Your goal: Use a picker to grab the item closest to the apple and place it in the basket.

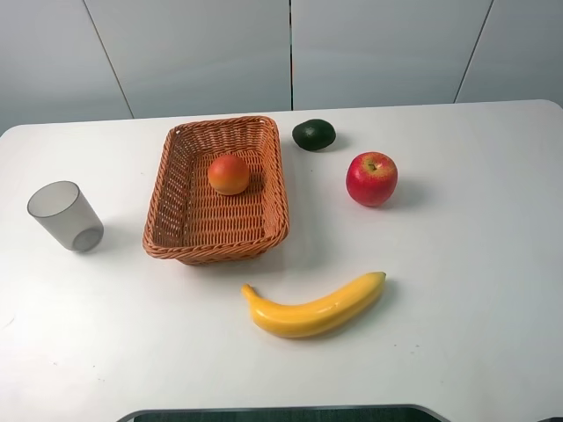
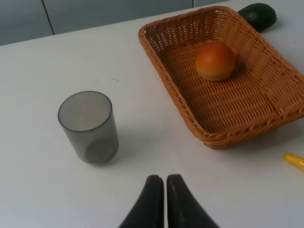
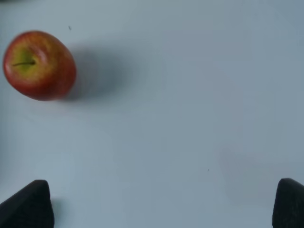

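Note:
A red apple (image 1: 371,178) (image 3: 39,65) rests on the white table right of the wicker basket (image 1: 176,230) (image 2: 266,61). A dark green avocado (image 1: 314,134) (image 2: 259,15) lies just behind it, beside the basket's far corner. An orange fruit (image 1: 229,174) (image 2: 215,61) sits inside the basket. A yellow banana (image 1: 317,308) (image 2: 294,160) lies in front. My left gripper (image 2: 165,179) is shut on nothing, high over the table near the cup. My right gripper (image 3: 161,202) is open, its fingers far apart, well away from the apple. Neither gripper shows in the exterior high view.
A grey translucent cup (image 1: 65,216) (image 2: 89,127) stands upright left of the basket. The white table (image 1: 457,299) ends at a grey wall behind and at a dark edge (image 1: 281,413) in front.

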{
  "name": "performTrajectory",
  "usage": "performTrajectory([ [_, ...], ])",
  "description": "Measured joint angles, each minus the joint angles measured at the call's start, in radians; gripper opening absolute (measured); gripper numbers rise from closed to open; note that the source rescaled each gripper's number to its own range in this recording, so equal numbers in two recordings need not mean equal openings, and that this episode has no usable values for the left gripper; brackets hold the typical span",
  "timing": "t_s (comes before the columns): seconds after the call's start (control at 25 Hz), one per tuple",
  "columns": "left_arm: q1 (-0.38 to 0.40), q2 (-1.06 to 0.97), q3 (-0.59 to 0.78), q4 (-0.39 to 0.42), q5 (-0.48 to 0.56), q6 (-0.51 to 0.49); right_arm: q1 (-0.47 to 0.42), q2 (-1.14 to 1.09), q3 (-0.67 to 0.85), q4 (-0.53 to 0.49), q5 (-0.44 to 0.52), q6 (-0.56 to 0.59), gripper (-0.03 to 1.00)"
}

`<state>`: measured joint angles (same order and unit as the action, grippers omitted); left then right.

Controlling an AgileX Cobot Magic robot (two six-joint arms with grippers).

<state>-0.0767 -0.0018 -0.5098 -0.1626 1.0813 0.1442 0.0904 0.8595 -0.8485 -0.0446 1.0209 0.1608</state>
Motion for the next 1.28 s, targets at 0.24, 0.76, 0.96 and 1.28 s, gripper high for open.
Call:
performTrajectory([
  [0.24,0.0,0.0,0.0,0.0,0.0,0.0,0.0,-0.319,0.073,0.0,0.055,-0.062,1.0],
  [0.76,0.0,0.0,0.0,0.0,0.0,0.002,0.0,-0.828,0.198,0.007,0.08,-0.148,1.0],
  [0.96,0.0,0.0,0.0,0.0,0.0,0.002,0.0,-0.857,0.284,0.045,0.061,-0.151,1.0],
  [1.28,0.0,0.0,0.0,0.0,0.0,0.002,0.0,-0.857,0.326,0.086,0.071,-0.161,1.0],
])
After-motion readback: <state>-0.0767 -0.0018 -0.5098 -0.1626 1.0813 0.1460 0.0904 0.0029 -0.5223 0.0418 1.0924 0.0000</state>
